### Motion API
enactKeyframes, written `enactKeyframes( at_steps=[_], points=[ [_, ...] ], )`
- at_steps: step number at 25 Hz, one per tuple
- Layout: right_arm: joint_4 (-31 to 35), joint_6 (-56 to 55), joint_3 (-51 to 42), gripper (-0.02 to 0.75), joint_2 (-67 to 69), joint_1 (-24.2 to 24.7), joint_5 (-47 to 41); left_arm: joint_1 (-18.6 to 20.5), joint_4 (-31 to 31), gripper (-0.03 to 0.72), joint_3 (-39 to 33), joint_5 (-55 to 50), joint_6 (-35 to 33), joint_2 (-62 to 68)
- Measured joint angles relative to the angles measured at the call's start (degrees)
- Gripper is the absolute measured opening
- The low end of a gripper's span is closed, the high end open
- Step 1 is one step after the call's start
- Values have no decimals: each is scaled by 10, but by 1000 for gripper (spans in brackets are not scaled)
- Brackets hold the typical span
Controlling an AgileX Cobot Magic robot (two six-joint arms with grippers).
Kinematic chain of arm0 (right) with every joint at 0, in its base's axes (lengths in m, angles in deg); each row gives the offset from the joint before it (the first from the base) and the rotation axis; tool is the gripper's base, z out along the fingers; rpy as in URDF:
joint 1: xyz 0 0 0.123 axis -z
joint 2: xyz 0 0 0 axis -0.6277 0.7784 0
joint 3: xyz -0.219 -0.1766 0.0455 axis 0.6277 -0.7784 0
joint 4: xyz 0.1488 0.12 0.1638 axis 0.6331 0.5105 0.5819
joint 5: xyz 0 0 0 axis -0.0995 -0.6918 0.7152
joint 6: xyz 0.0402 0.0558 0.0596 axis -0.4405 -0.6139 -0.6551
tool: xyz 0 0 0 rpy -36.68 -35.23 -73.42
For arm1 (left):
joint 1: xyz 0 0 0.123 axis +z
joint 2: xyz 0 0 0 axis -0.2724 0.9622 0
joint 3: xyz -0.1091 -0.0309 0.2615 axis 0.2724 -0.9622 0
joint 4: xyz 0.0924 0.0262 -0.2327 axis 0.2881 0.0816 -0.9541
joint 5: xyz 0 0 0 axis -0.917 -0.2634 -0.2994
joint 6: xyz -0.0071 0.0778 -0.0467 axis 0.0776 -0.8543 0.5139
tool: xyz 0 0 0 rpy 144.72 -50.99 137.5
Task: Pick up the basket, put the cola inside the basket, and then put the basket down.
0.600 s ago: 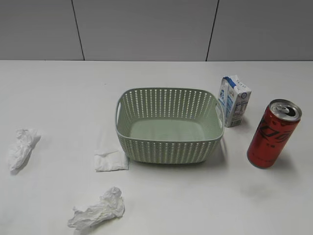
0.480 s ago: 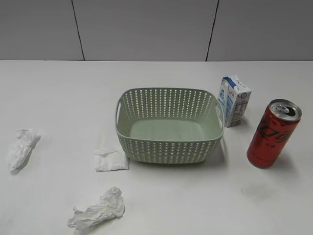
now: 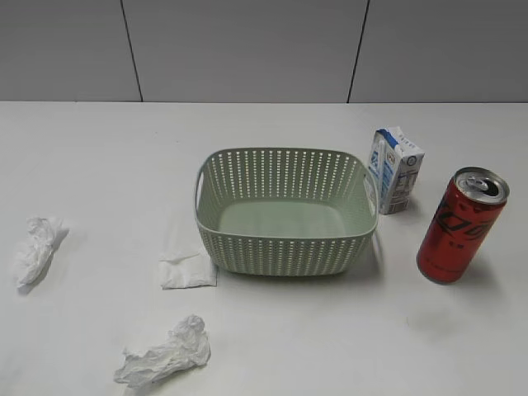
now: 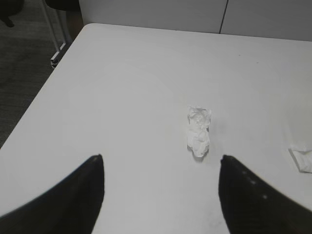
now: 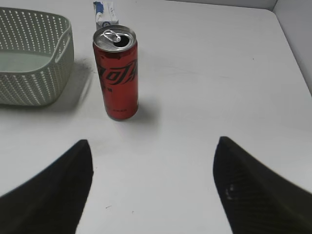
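Note:
The sage-green basket (image 3: pixel 285 211) stands empty at the table's middle; its right end shows in the right wrist view (image 5: pixel 34 58). The red cola can (image 3: pixel 459 226) stands upright to the right of it, also seen in the right wrist view (image 5: pixel 116 73), ahead and left of my right gripper (image 5: pixel 153 146). That gripper is open and empty, above bare table. My left gripper (image 4: pixel 161 161) is open and empty, above bare table near a crumpled tissue (image 4: pixel 198 130). Neither gripper shows in the exterior view.
A blue-and-white drink carton (image 3: pixel 395 170) stands behind the can, right of the basket. Crumpled tissues lie at the left (image 3: pixel 35 249) and front left (image 3: pixel 163 353), a flat tissue (image 3: pixel 188 270) beside the basket's left corner. The table's left edge (image 4: pixel 48 83) is near.

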Motion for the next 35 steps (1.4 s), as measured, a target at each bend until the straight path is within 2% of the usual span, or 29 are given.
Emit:
enactKeyframes(
  at_steps=[9,16,26,32,35],
  points=[
    [0,0,0,582,0,0,0,0,0,554,3,10,0,0],
    [0,0,0,582,0,0,0,0,-2,554,13,96,0,31],
    [0,0,0,582,0,0,0,0,-29,554,42,205,0,231],
    [0,0,0,582,0,0,0,-1,-46,554,94,223,0,367],
    [0,0,0,582,0,0,0,-19,-55,554,128,222,0,432]
  ],
)
